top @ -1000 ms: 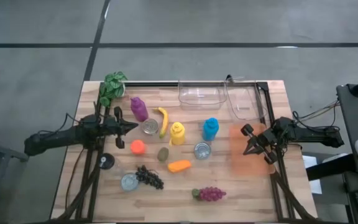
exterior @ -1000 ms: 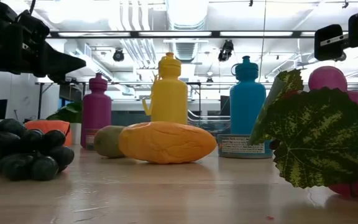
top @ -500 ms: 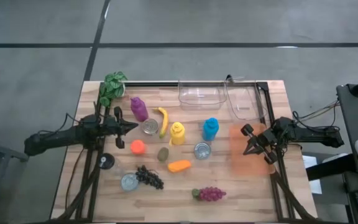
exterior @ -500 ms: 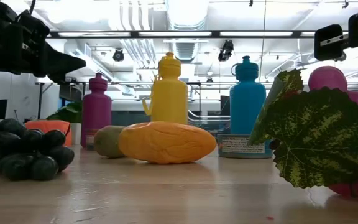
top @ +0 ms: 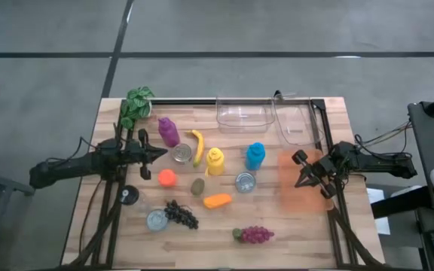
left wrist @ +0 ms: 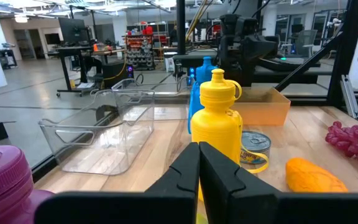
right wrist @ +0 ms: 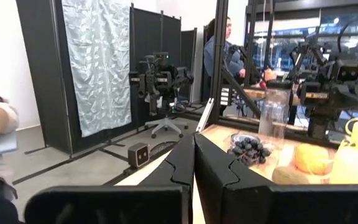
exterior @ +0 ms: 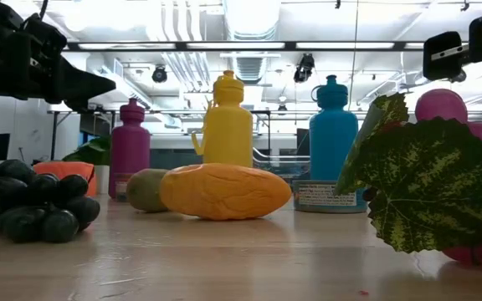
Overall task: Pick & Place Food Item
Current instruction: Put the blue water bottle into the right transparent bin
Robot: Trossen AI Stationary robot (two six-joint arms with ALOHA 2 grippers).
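Hovered over the counter (top: 307, 226), both jaws pressed together, empty. Banana (top: 197, 146) judged light, smooth, slightly soft; best pinched across middle.

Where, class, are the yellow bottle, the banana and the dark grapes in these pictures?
yellow bottle (top: 215, 161): high view, on the middle of its body.
banana (top: 197, 146): high view, midway along its curve.
dark grapes (top: 181, 214): high view, on the centre of the bunch.
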